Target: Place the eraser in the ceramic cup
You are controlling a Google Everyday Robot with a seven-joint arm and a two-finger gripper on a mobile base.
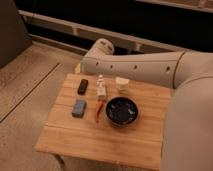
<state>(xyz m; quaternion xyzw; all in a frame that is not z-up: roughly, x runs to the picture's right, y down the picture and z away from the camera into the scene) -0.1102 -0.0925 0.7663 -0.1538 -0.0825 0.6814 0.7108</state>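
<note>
Risks mistaking the blue-grey block [79, 108] for the nearby eraser [83, 86], with the released gripper hidden beyond the arm [145, 70].

The gripper cannot be seen; it is hidden at or behind the rounded far end of the arm [145, 67], above the far edge of the table [75, 140]; the arm is cut off by the right edge and covers the table's far right corner and right side; the table's near right corner runs off the bottom; the cup [121, 84] meets the arm's outline at its back rim, touching or not cannot be told; the bottle [101, 89] has blurred markings; the pen [99, 110] merges with the bottle at its upper end; the bowl [121, 111] is too dark inside to read.
</note>
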